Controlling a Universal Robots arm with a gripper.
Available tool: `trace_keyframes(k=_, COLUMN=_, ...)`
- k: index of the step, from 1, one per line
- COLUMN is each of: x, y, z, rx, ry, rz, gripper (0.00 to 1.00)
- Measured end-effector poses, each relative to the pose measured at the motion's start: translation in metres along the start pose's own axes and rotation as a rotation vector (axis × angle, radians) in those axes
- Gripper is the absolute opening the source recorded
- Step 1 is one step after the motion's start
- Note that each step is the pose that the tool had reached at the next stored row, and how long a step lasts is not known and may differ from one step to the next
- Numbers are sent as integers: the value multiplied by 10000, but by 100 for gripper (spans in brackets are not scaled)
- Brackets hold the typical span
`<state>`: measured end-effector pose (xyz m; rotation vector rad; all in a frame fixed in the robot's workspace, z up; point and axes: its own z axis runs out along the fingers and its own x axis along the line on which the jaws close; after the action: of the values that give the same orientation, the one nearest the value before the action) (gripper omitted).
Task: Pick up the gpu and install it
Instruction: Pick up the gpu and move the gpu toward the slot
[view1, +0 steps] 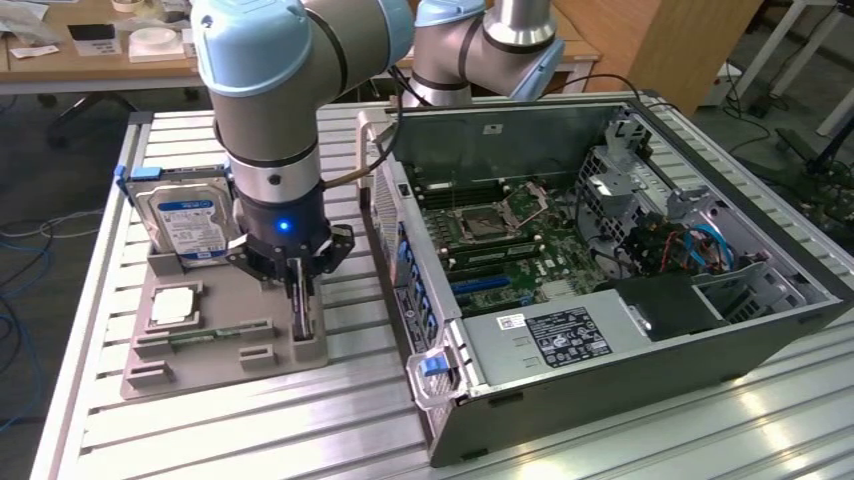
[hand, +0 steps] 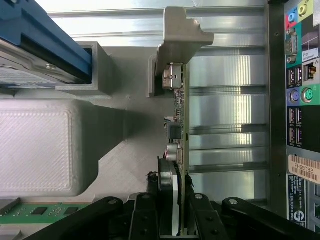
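The gpu (view1: 302, 320) is a thin dark card standing on edge in a slot at the near right corner of the grey holder block (view1: 220, 285). My gripper (view1: 302, 292) points straight down over its top edge. In the wrist view the gpu (hand: 181, 112) runs edge-on with small parts along it. My gripper (hand: 177, 182) straddles its near end, one black finger (hand: 166, 185) on each side. The jaws are closed on the card.
A silver hard drive (view1: 187, 225) with a blue-white label stands at the back of the holder block, with a square chip (view1: 176, 305) and a green memory stick (view1: 200, 335) in front. The open computer case (view1: 601, 250) lies to the exterior view's right, close to the gripper.
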<state>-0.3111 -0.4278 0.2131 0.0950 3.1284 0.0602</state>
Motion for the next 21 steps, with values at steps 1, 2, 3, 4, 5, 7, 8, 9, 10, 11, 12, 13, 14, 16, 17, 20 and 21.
trace_keyframes(k=1, x=0, y=0, z=0, rx=0, ry=0, rz=0, gripper=28)
trace_keyframes(k=2, x=0, y=0, z=0, rx=0, ry=-1, rz=0, gripper=28)
trace_keyframes(k=3, x=0, y=0, z=0, rx=1, ry=0, rz=0, gripper=28)
trace_keyframes(k=4, x=0, y=0, z=0, rx=1, ry=-1, rz=0, gripper=28)
trace_keyframes(k=5, x=0, y=0, z=0, rx=1, ry=-1, rz=0, gripper=28)
trace_keyframes(k=7, x=0, y=0, z=0, rx=1, ry=-1, rz=0, gripper=28)
trace_keyframes(k=8, x=0, y=0, z=0, rx=0, ry=-1, rz=0, gripper=28)
trace_keyframes(k=9, x=0, y=0, z=0, rx=1, ry=-1, rz=0, gripper=28)
trace_keyframes(k=10, x=0, y=0, z=-1, rx=-1, ry=-2, rz=0, gripper=28)
trace_keyframes(k=11, x=-1, y=1, z=-3, rx=-2, ry=-3, rz=0, gripper=28)
trace_keyframes(k=12, x=-1, y=1, z=-11, rx=0, ry=-1, rz=0, gripper=28)
trace_keyframes(k=13, x=0, y=1, z=-21, rx=-1, ry=0, rz=0, gripper=28)
trace_keyframes(k=14, x=0, y=2, z=-35, rx=-3, ry=-2, rz=1, gripper=28)
trace_keyframes(k=16, x=-1, y=3, z=-72, rx=-3, ry=-1, rz=0, gripper=28)
trace_keyframes(k=17, x=-1, y=4, z=-91, rx=-2, ry=0, rz=1, gripper=28)
trace_keyframes(k=20, x=-1, y=6, z=-151, rx=-3, ry=-1, rz=1, gripper=28)
trace_keyframes(k=21, x=-2, y=7, z=-174, rx=-4, ry=-2, rz=0, gripper=28)
